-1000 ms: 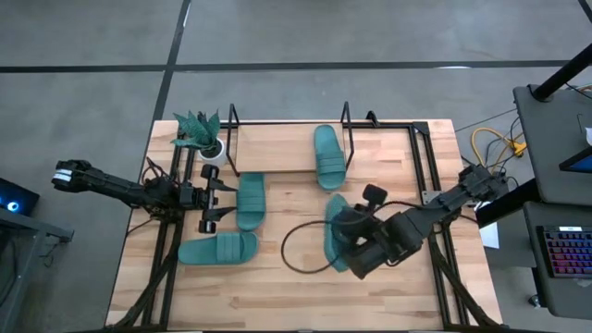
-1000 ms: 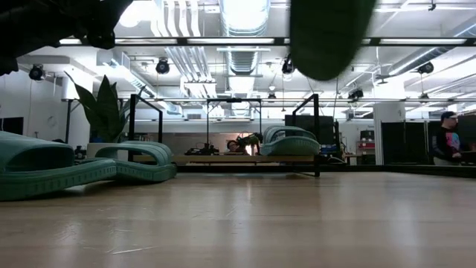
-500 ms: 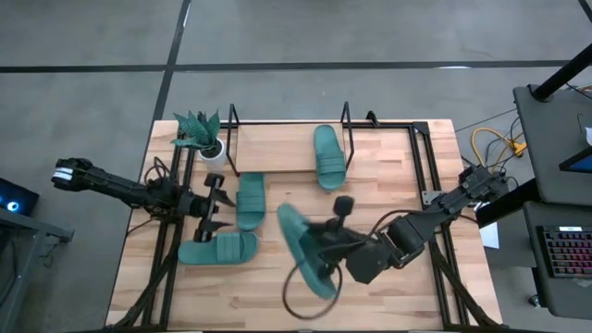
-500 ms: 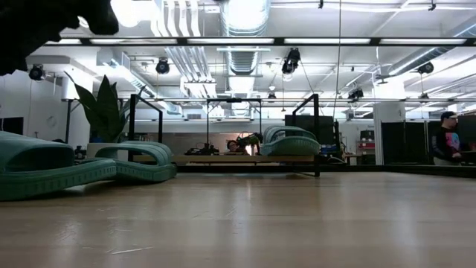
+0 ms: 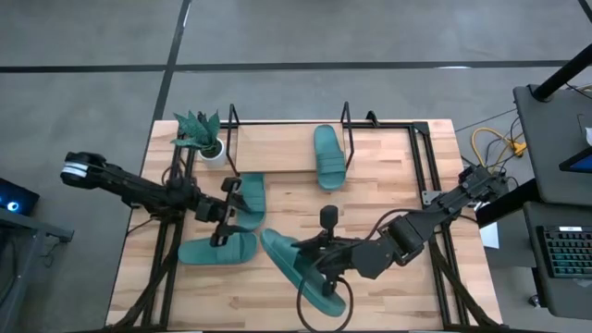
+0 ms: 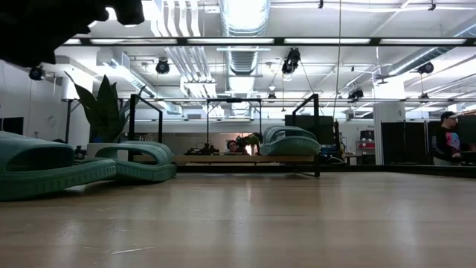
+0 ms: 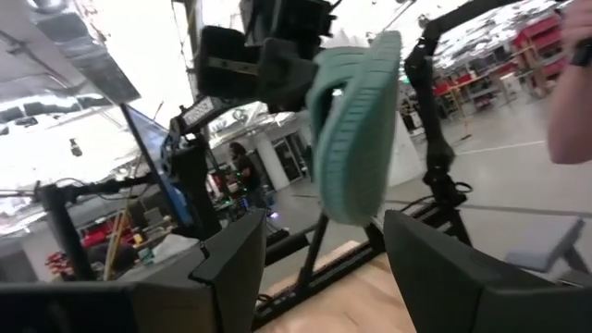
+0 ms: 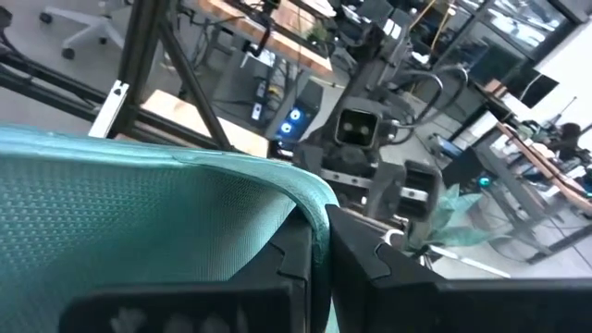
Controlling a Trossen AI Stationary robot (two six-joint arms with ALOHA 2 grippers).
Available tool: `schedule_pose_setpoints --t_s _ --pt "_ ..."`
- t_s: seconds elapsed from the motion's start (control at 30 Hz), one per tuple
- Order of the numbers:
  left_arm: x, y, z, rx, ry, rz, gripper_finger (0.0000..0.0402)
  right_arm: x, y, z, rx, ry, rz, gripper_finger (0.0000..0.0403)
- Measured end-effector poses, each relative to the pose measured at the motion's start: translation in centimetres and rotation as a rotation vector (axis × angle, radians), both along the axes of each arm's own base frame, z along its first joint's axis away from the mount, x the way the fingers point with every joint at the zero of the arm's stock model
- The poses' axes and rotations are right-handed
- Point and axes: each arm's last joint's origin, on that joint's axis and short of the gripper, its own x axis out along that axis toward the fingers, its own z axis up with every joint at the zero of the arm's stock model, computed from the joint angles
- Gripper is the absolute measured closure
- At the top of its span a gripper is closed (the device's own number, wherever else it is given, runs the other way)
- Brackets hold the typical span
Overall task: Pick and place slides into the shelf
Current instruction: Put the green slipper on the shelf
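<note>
At the table's 6 o'clock side, the right gripper [image 5: 319, 264] is clamped on 1 teal slide [image 5: 298, 270], held raised above the tabletop [image 5: 388, 296]. At 9 o'clock, the left gripper [image 5: 231, 213] stands with fingers apart over 2 slides [image 5: 250, 199], 1 just beside the other [image 5: 218, 248]. At 12 o'clock, 1 slide [image 5: 328, 156] rests on the shelf [image 5: 273, 148], a potted plant [image 5: 200, 135] at its 9 o'clock end.

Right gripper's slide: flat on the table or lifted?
Lifted. The right gripper is shut on the slide; the left wrist view shows it hanging on edge above the tabletop.
</note>
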Motion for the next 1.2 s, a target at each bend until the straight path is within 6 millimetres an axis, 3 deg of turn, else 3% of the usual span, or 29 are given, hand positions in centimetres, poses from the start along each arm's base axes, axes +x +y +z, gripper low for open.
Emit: schedule_pose_setpoints --t_s 0.2,0.83,1.2 --pt "1.5 0.2 -0.2 -0.002 -0.001 0.025 0.0198 0.0 0.0 0.0 0.002 0.0 0.004 0.039" --pt "6.3 -1.1 0.4 0.07 0.016 -0.176 0.0198 0.0 0.2 -0.4 0.022 0.021 0.058 0.039" --pt "5.8 -1.1 0.3 0.083 0.029 -0.207 0.0198 -0.1 0.1 -0.7 0.032 0.047 0.039 0.039"
